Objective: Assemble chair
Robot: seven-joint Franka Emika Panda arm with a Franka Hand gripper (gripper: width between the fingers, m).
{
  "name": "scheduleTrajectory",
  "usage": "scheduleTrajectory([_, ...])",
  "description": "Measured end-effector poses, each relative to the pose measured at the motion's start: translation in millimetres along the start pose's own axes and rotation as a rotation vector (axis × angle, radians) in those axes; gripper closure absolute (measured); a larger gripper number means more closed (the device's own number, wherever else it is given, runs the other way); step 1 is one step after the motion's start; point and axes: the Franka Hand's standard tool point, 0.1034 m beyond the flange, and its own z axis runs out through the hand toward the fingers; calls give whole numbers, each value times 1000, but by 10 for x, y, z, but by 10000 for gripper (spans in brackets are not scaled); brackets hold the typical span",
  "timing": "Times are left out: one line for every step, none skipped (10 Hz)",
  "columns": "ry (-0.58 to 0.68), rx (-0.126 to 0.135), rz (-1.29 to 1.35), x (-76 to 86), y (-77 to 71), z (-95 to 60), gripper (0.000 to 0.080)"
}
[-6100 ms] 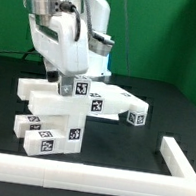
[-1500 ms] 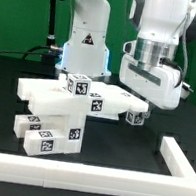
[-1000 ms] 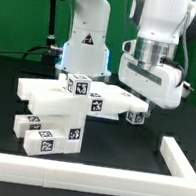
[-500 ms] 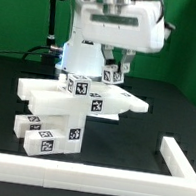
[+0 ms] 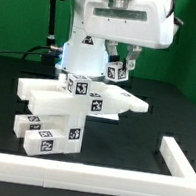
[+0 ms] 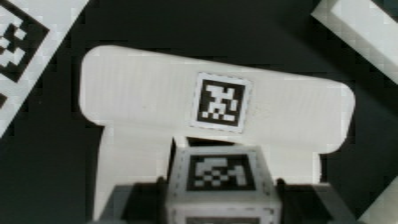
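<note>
Gripper (image 5: 117, 68) hangs in the air above the chair parts and holds a small tagged cube-ended leg (image 5: 116, 73) between its fingers, well clear of the table (image 5: 165, 110). In the wrist view the leg (image 6: 217, 172) shows its tag, and under it lies the flat seat panel (image 6: 196, 110) with its own tag. On the table the notched pieces (image 5: 53, 115) sit joined together beside the panel (image 5: 121, 101). Near the front edge runs the border rail (image 5: 86, 172).

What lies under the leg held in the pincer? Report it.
The pincer holds the leg above the flat white panel, whose tag shows. The panel's part directly beneath the leg is covered.
</note>
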Motion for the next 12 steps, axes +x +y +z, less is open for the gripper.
scheduleTrajectory([-6,-19,-26,77,35,6,515])
scheduleTrajectory([-22,-39,-87,185,64,-129,515])
scheduleTrajectory([-25,-12,-128,365,109,-314,515])
scheduleTrajectory([-10,-1,-183,566,177,-384,515])
scheduleTrajectory([6,-8,-220,731,242,-373,515])
scheduleTrajectory([22,-18,-243,822,288,-319,515])
scheduleTrajectory([27,-24,-242,855,320,-264,515])
scheduleTrajectory([26,-24,-245,845,309,-264,515])
scheduleTrajectory([26,-24,-245,843,310,-260,515])
scheduleTrajectory([26,-26,-245,843,313,-255,515])
scheduleTrajectory([28,-33,-258,849,322,-253,515])
scheduleTrajectory([34,-60,-292,873,371,-258,515])
